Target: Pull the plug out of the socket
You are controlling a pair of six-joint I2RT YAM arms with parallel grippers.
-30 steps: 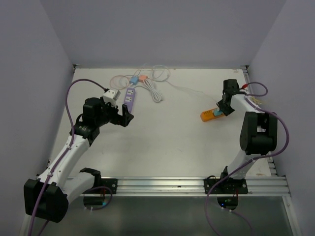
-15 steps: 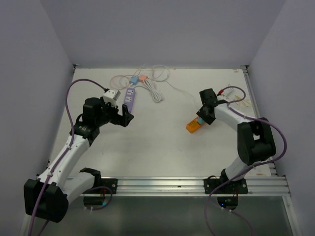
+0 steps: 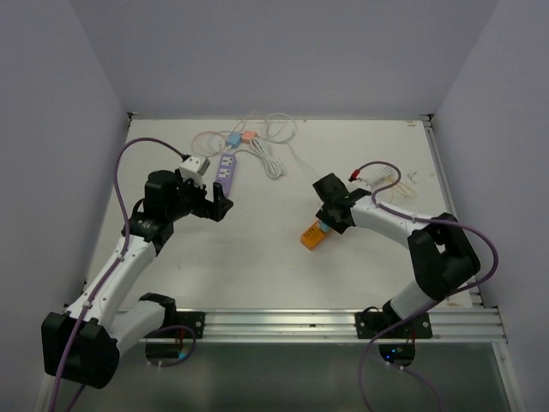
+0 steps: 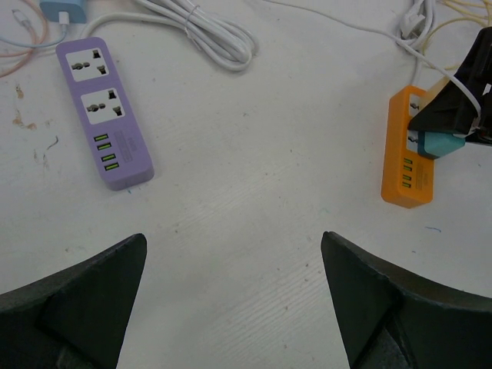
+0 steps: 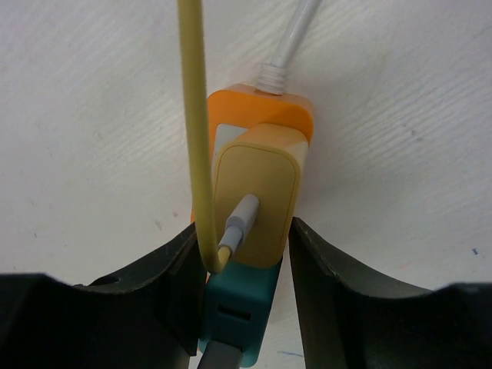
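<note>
Item 1 – orange power strip (image 3: 313,234): flat on table, approx. mid-table, a bit toward the right edge. White cord (image 5: 288,38) exits one end.

Item 2 – yellow plug (image 5: 255,200): seated in the orange strip. A lead is plugged into its face and bends into a thin yellow cable (image 5: 196,115). Teal plug (image 5: 234,307) sits just beside it on the same strip.

Item 3 – right end effector (image 5: 246,227): down over the strip. Fingers (image 5: 154,284) are on both sides of the teal plug. Yellow plug lies just beyond them.

Item 4 – left end effector (image 4: 231,261): above table, toward left edge. Jaws wide apart, nothing betw. them.

Item 5 – purple power strip (image 3: 227,167): flat, toward far-left corner, well apart from the orange one. Coiled white cable (image 3: 268,159) just beside it. Blue adapter (image 3: 233,138) & pink adapter (image 3: 247,135) nr far edge.
</note>
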